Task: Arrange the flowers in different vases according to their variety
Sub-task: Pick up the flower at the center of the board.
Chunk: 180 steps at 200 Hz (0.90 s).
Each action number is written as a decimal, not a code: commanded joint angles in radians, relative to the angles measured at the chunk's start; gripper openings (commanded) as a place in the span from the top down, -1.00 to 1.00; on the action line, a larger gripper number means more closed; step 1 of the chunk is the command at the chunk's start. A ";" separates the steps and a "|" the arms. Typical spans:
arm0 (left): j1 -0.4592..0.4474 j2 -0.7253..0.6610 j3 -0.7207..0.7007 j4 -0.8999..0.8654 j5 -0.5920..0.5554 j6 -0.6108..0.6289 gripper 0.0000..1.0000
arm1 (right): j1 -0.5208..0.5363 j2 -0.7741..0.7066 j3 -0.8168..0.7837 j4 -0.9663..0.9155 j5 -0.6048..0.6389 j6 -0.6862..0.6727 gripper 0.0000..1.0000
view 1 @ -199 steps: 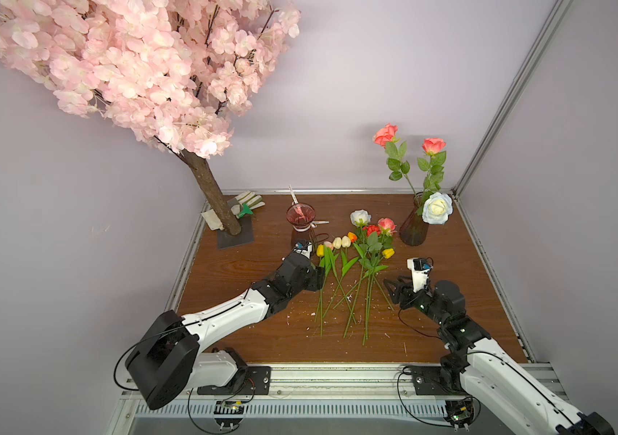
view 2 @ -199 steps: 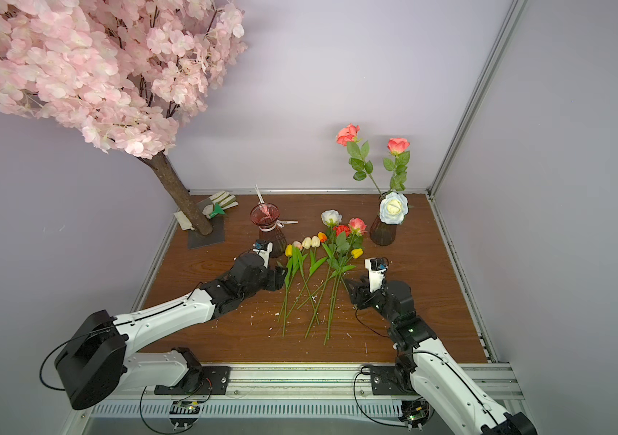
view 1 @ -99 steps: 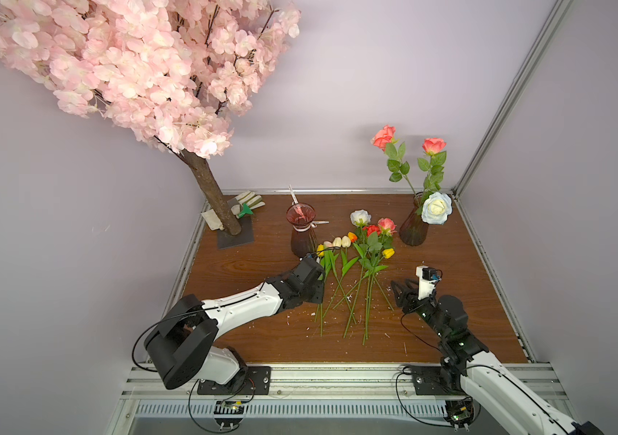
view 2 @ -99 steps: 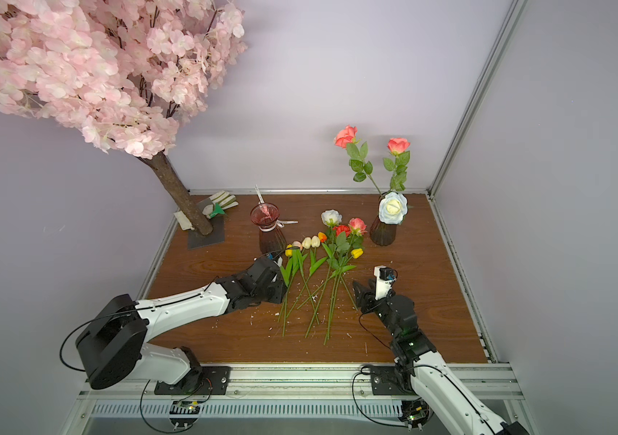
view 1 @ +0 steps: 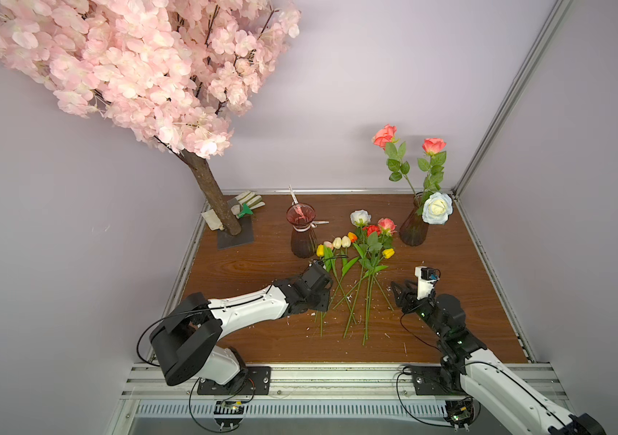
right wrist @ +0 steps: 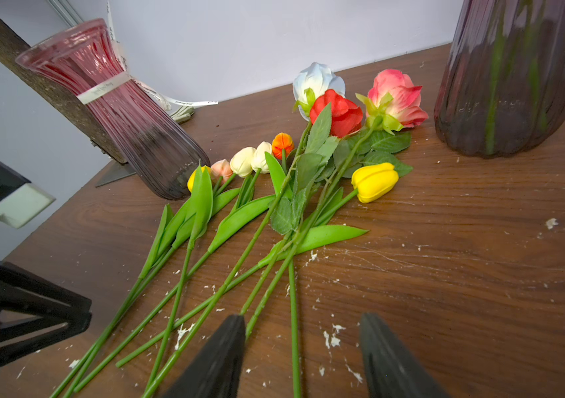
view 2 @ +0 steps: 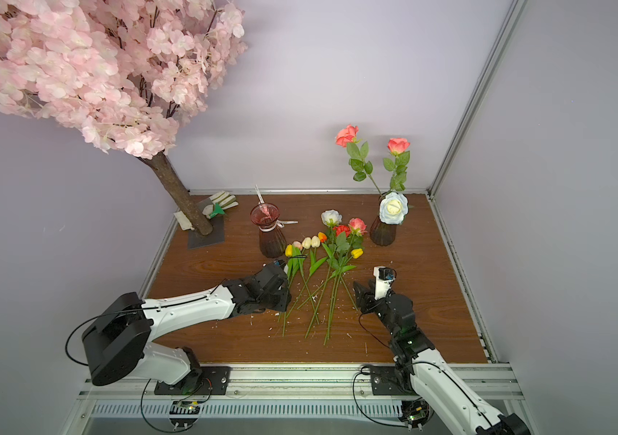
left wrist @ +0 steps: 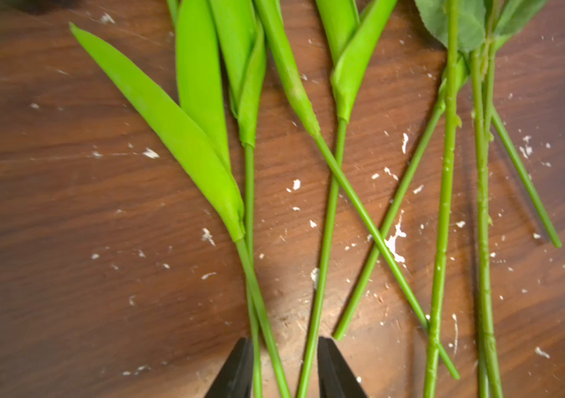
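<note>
Tulip stems [left wrist: 324,241] lie loose between part-open left fingers [left wrist: 236,372]; right fingers [right wrist: 219,358] gape empty beside the stems.

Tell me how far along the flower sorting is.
Done: three roses stand in the plain vase. In hand: the left gripper straddles tulip stems on the table, nothing lifted. Left: three more roses and six tulips lie loose; the ribbon vase holds no flowers.
</note>
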 commanded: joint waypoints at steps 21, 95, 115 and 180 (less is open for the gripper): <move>-0.016 0.041 -0.030 0.035 -0.005 -0.035 0.32 | 0.005 0.001 0.022 0.046 0.015 0.003 -0.19; -0.016 0.116 -0.035 0.065 0.000 -0.032 0.44 | 0.005 -0.008 0.021 0.039 0.021 0.004 -0.19; -0.016 0.128 -0.024 0.051 -0.018 -0.026 0.46 | 0.005 -0.010 0.021 0.038 0.020 0.004 -0.19; -0.016 0.209 0.083 -0.069 -0.119 0.024 0.61 | 0.005 -0.016 0.021 0.035 0.015 0.005 -0.19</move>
